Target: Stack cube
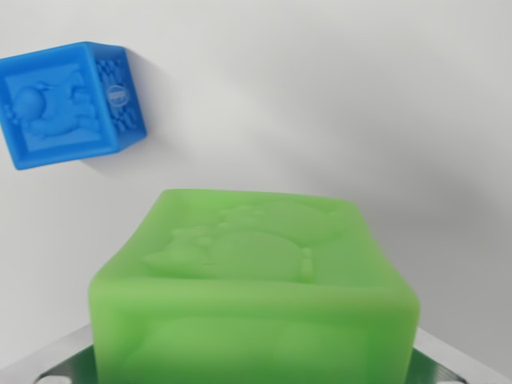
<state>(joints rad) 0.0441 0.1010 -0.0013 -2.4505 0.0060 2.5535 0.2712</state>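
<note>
white table [336, 96], green cube [256, 288], blue cube [68, 104]

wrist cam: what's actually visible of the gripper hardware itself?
Very little. Only two slivers of the gripper show along the bottom edge, one at each lower corner: flat, silvery-grey brushed metal with straight edges. The part at the wrist view's left has a couple of small round holes or screw heads. No cables, labels or markings are visible; the green cube hides the rest.
</note>
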